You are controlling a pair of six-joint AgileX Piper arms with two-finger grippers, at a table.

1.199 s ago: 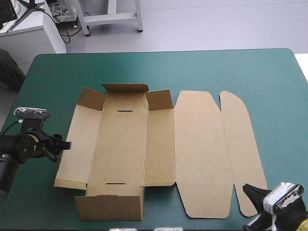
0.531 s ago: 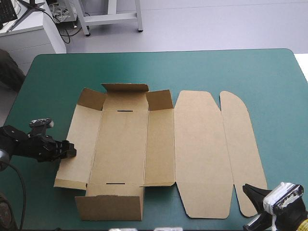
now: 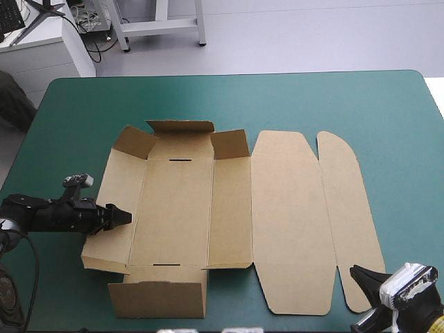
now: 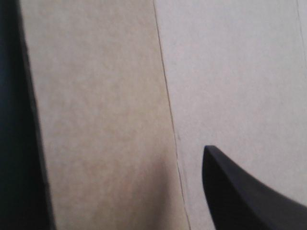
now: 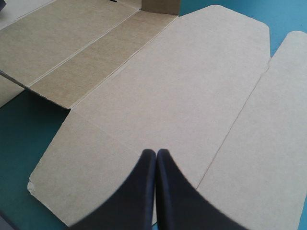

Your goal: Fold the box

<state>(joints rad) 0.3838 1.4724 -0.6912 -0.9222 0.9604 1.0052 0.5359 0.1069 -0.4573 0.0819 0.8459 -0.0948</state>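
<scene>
The brown box (image 3: 284,215) lies as a cut sheet mid-table. Its two end flaps and both far corner tabs are raised, and the lid panels lie flat toward the right. My left gripper (image 3: 119,216) reaches in low from the left, its tips over the box's left wall panel (image 3: 114,194), whose outer edge is slightly lifted. In the left wrist view brown board (image 4: 105,120) fills the picture, with one black finger (image 4: 249,191) apart at the side, so the gripper is open. My right gripper (image 3: 356,272) stays shut at the near right corner, pointing over the lid panel (image 5: 182,86).
The teal-green cover (image 3: 229,97) runs as a wide strip between the box and the table's far edge, and as a narrower one (image 3: 406,173) along the right edge. The near end flap (image 3: 158,298) stands close to the table's near edge.
My left gripper has dropped low and slid right, from beside the box to over its left wall. That wall's outer edge has risen a little. The right arm has not moved.
</scene>
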